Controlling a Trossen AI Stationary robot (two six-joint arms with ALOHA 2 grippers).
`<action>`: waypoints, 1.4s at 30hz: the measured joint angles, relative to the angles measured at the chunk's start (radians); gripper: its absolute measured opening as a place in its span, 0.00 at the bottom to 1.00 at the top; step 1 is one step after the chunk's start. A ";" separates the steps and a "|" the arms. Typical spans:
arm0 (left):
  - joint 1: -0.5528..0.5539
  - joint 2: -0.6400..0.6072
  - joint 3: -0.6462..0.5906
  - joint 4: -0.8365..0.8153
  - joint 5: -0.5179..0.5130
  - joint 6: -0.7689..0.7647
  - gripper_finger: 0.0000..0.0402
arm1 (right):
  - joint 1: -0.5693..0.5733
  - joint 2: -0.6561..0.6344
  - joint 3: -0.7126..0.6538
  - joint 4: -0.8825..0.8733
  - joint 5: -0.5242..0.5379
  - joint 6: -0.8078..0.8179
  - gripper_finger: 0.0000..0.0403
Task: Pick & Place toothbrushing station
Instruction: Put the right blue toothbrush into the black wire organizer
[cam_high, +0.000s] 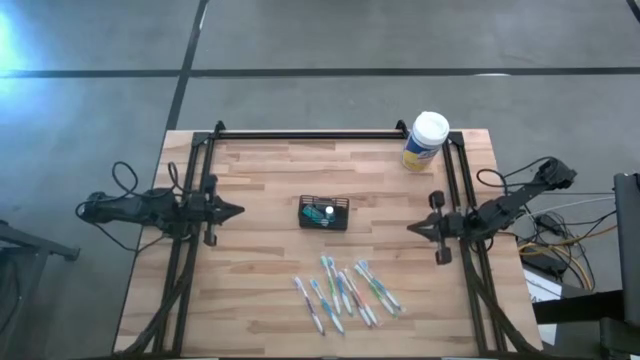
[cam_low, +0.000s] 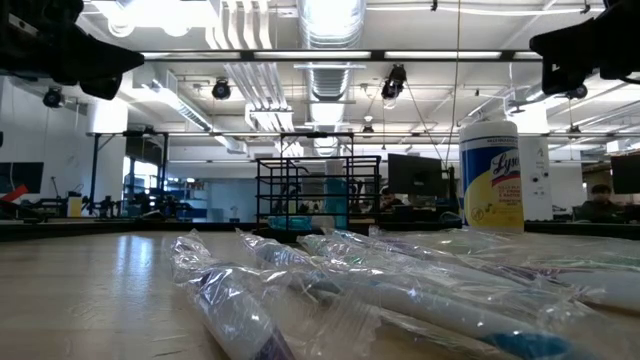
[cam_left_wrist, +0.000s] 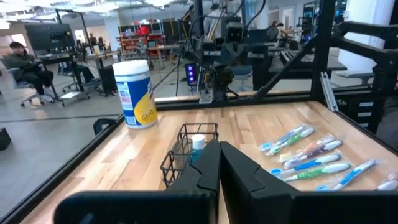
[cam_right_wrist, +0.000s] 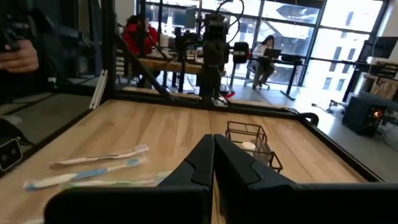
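Note:
The toothbrushing station, a small black wire-mesh holder (cam_high: 324, 212), stands on its base at the table's middle with a small white-capped item inside; it also shows in the low view (cam_low: 318, 193) and both wrist views (cam_left_wrist: 188, 149) (cam_right_wrist: 252, 145). Several wrapped toothbrushes (cam_high: 345, 291) lie flat near the front edge. My left gripper (cam_high: 238, 211) is shut at the table's left, pointing level toward the holder. My right gripper (cam_high: 412, 228) is shut at the right, also level. Neither touches anything.
A white-lidded, yellow-labelled canister (cam_high: 425, 141) stands at the far right corner. A black frame rail (cam_high: 310, 134) runs along the far edge, with side rails under each arm. Bare wood lies between the holder and each gripper.

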 joint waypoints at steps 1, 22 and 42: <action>0.000 0.000 0.000 0.010 0.000 0.007 0.02 | 0.000 0.005 0.000 0.001 0.000 -0.002 0.02; 0.001 0.032 0.002 0.179 0.023 -0.128 0.04 | 0.000 0.164 0.000 0.086 0.002 0.009 0.02; 0.000 0.287 0.000 0.198 0.006 -0.081 0.02 | 0.000 0.546 0.004 0.426 0.004 0.103 0.02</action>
